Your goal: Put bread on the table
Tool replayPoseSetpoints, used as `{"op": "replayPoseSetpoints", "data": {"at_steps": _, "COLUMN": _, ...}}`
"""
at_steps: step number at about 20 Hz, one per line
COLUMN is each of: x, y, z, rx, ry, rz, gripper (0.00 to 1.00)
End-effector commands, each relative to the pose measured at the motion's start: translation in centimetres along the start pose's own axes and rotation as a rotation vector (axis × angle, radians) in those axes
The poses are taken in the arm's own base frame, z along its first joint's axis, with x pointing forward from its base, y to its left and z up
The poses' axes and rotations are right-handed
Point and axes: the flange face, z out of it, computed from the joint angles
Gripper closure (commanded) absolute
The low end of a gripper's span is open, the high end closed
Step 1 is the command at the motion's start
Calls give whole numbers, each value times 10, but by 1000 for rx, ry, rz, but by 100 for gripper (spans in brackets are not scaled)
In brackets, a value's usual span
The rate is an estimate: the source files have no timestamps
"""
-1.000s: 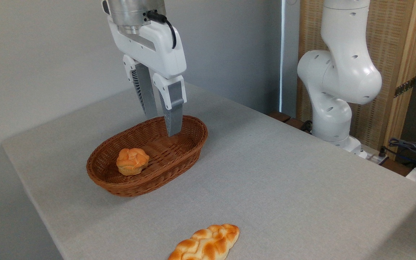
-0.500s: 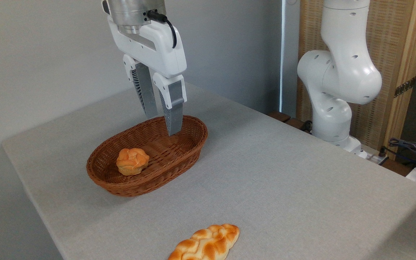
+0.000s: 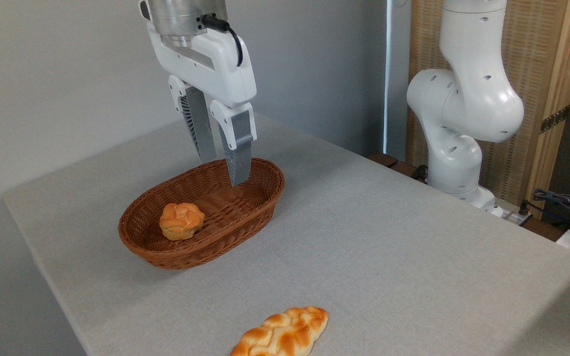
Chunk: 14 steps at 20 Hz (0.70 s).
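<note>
The bread (image 3: 282, 333), a long braided loaf in cream and golden orange, lies flat on the light grey table (image 3: 389, 237) near its front edge, partly cut off by the picture's bottom. My gripper (image 3: 224, 170) hangs far from it, above the right end of the brown wicker basket (image 3: 260, 207), fingers pointing down. The grey fingers stand apart and hold nothing. Their tips are well above the basket's rim.
A small round orange bun (image 3: 181, 220) sits inside the basket toward its left end. The arm's white base (image 3: 455, 143) stands behind the table's right edge, with cables (image 3: 562, 202) beside it. A wicker screen (image 3: 537, 74) stands at the back right.
The gripper has stayed still over the basket. The loaf, bun and basket have not moved.
</note>
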Motion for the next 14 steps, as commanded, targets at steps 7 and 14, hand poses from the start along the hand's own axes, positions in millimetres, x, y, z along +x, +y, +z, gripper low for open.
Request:
{"op": "replayPoseSetpoints", "data": {"at_steps": 7, "x": 2, "y": 3, "z": -4, "rx": -18, "ry": -3, "rz": -5, "gripper": 0}}
{"op": "replayPoseSetpoints", "data": {"at_steps": 14, "x": 0, "y": 1, "z": -4, "rx": -18, "ry": -3, "rz": -3, "gripper": 0}}
